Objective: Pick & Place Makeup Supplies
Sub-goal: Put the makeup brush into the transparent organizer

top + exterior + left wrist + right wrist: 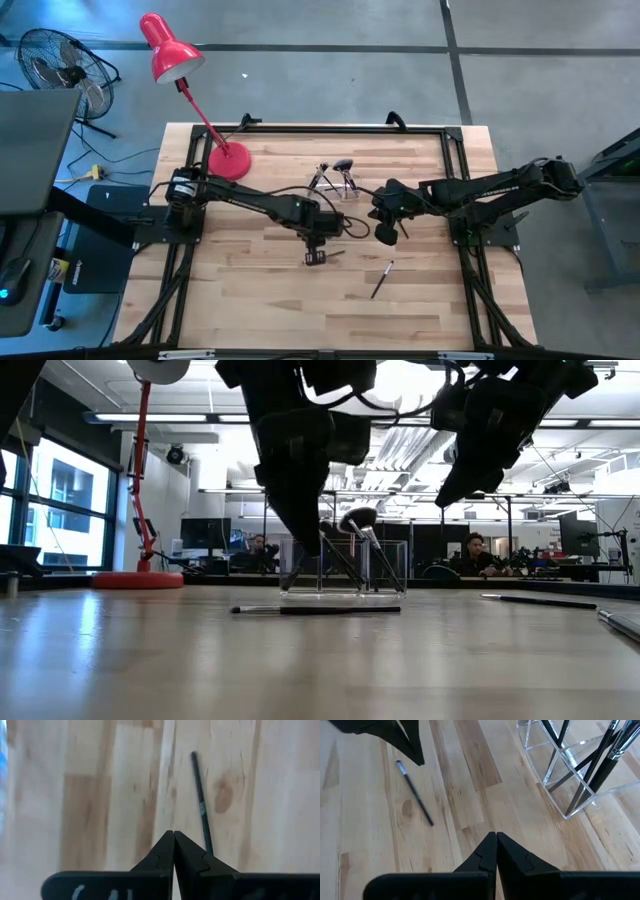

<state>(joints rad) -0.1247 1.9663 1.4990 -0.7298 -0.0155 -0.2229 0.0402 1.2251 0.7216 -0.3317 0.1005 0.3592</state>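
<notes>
Both arms reach toward the middle of the wooden counter (260,300). The left hand (315,257) hangs just above the counter with its two fingers (165,855) pressed tip to tip, clenched on nothing. A thin dark liner (201,805) lies flat on the wood just beside those fingertips, not touching them; the low view shows it as a dark stick (315,610) lying across the counter in front of the clear holder (345,568). The right hand (386,234) hovers above the counter near the holder, its fingers (492,851) likewise closed together and empty. In the right wrist view the clear holder (560,775) stands on the counter with several dark-handled brushes (600,755) leaning inside it, and in the low view one with a fluffy black head (357,521) rises above its rim. Another thin pencil (381,280) lies alone on the counter nearer the front edge, well apart from both hands. A red desk lamp (170,50) stands at the counter's back left corner. Beyond the counter, two people (475,553) sit at desks in the room.
</notes>
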